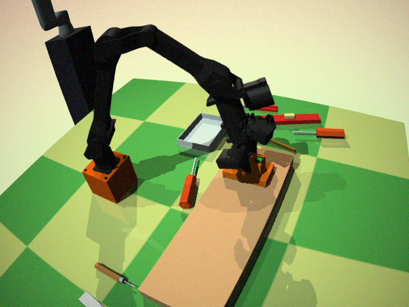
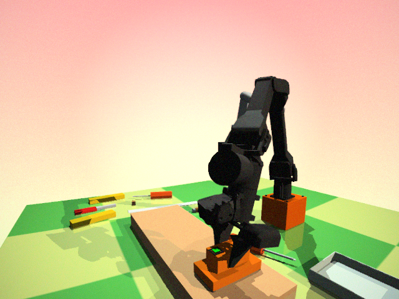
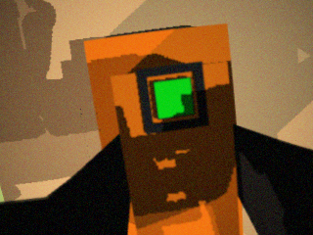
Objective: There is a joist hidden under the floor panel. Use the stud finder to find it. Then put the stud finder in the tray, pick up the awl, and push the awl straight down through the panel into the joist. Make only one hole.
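Finder: one stud finder (image 1: pixel 259 181) (image 2: pixel 232 279) (image 3: pixel 196 44), on the floor panel (image 1: pixel 218 234) (image 2: pixel 177 222) (image 3: pixel 269 64) near its tray-side end, its one display square green. My one gripper (image 1: pixel 250 162) (image 2: pixel 227 252) (image 3: pixel 170 134) is pinching its upper body.

Clock centred on finder, top view. Containers: one tray (image 1: pixel 185 142) (image 2: pixel 322 265), at 10 o'clock; no tool visible inside. One awl (image 1: pixel 108 272) (image 2: pixel 194 210), 8 o'clock, lying beside the panel's far end.

Orange-handled screwdrivers, three: one (image 1: pixel 187 190) (image 2: pixel 257 251) between 8 and 9; another (image 1: pixel 330 132) at 2; the third (image 2: pixel 161 194) between 10 and 11, exterior view.

Top view: one red bar (image 1: pixel 303 119), between 1 and 2. Exterior view, around 10: two yellow bars, upper (image 2: pixel 106 197) and lower (image 2: pixel 93 218), with one red-and-grey tool (image 2: pixel 86 210) between.
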You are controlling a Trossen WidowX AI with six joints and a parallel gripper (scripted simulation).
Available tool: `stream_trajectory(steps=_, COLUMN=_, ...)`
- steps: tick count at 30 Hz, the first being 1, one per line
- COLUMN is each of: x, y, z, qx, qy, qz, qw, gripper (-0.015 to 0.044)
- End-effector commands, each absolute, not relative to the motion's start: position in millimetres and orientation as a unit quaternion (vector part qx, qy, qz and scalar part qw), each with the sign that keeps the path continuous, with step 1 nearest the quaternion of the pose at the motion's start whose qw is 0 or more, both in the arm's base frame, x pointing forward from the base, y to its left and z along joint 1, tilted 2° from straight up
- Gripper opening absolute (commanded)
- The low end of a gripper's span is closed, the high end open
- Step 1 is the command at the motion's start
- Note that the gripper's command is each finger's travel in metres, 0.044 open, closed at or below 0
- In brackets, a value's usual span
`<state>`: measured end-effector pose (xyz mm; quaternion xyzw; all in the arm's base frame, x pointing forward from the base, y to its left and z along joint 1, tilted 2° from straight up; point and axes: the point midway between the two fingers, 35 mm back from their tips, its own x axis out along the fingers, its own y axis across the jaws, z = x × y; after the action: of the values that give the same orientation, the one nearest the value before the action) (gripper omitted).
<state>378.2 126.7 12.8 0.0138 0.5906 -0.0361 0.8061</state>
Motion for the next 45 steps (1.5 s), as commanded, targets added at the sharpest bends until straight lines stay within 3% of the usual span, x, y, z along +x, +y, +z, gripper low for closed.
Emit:
stream_trajectory(steps=1, x=375, y=113, z=12, qx=0.013, qy=0.592, qz=-0.037, qw=0.805, gripper=0.0000)
stream_trajectory(steps=45, x=368, y=8, z=14, qx=0.009, qy=0.592, qz=-0.040, qw=0.805, gripper=0.0000)
